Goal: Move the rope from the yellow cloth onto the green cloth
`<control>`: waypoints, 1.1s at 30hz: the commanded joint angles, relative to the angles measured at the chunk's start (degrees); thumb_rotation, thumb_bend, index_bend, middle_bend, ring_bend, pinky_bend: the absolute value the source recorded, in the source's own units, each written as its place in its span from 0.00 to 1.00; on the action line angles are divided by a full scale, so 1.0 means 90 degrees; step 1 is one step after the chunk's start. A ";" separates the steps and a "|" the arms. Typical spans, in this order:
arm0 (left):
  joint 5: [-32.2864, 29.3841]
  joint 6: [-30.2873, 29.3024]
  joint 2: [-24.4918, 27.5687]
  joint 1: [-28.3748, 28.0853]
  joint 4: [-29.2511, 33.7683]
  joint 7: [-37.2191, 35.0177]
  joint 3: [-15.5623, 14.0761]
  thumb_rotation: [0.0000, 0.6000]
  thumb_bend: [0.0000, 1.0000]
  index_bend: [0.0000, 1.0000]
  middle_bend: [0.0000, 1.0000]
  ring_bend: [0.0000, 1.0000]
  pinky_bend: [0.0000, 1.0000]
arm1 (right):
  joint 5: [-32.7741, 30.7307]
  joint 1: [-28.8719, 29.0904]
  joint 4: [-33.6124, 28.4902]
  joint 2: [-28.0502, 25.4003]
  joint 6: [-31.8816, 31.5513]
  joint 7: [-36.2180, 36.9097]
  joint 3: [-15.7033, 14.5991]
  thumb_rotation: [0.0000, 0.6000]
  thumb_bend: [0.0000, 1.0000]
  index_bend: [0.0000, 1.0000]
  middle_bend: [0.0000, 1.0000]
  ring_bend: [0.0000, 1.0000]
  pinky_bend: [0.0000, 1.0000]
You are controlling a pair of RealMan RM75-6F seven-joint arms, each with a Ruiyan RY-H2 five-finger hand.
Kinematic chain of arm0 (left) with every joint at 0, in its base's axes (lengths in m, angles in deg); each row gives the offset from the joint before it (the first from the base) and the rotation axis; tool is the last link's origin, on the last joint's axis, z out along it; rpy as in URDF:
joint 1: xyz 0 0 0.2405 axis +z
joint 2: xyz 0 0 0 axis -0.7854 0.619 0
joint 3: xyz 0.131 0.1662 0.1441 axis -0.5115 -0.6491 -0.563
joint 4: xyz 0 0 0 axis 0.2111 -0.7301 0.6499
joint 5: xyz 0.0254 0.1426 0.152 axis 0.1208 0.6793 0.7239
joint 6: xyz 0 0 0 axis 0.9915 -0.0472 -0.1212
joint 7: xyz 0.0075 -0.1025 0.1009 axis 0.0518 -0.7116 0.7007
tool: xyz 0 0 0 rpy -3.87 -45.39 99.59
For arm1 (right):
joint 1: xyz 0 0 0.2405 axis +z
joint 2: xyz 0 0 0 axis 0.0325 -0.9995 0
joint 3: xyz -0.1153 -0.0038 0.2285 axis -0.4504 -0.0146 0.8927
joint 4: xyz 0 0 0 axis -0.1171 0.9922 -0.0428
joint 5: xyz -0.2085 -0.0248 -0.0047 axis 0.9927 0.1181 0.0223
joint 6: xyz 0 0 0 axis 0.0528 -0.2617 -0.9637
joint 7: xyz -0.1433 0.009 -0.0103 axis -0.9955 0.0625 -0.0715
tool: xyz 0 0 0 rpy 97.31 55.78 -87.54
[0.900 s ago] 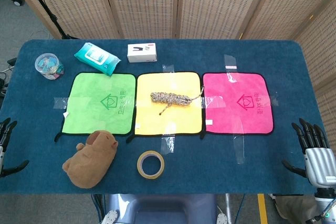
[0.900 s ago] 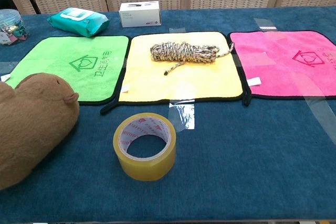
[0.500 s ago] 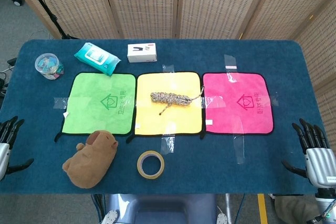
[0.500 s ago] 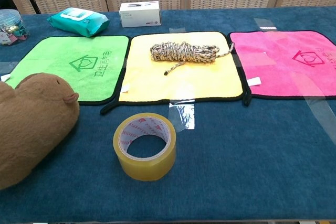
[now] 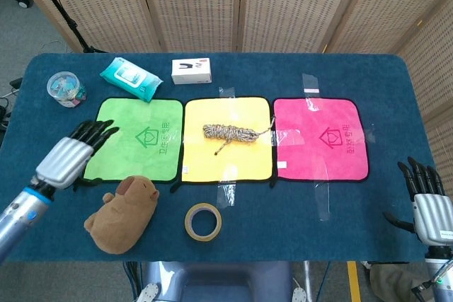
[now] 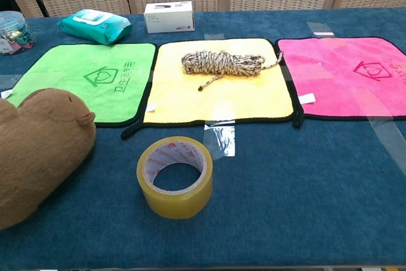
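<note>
Rope (image 5: 231, 133) lay coiled on the yellow cloth (image 5: 228, 163), untouched (nothing done yet). Left hand (image 5: 73, 156) hovered empty, fingers spread, at the green cloth (image 5: 134, 139); right hand (image 5: 427, 203) waited empty, well apart.

We note a counter (image 5: 396, 90) under blue cover, with three cloths taped side by side: green cloth (image 5: 134, 139), yellow cloth (image 5: 230, 157), pink cloth (image 5: 322, 139). Behind them lie a wipes pack (image 5: 131, 78), white box (image 5: 191, 71) and small jar (image 5: 64, 88). In front sit a brown plush (image 5: 124, 213) and tape roll (image 5: 203, 221).
</note>
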 commanded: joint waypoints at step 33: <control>-0.5428 0.2662 -0.4375 -0.5489 -0.3530 0.3947 -0.0569 1.00 0.11 0.00 0.00 0.00 0.00 | -0.0942 -0.0023 0.0405 -0.0075 0.0448 0.0103 0.0378 1.00 0.00 0.00 0.00 0.00 0.00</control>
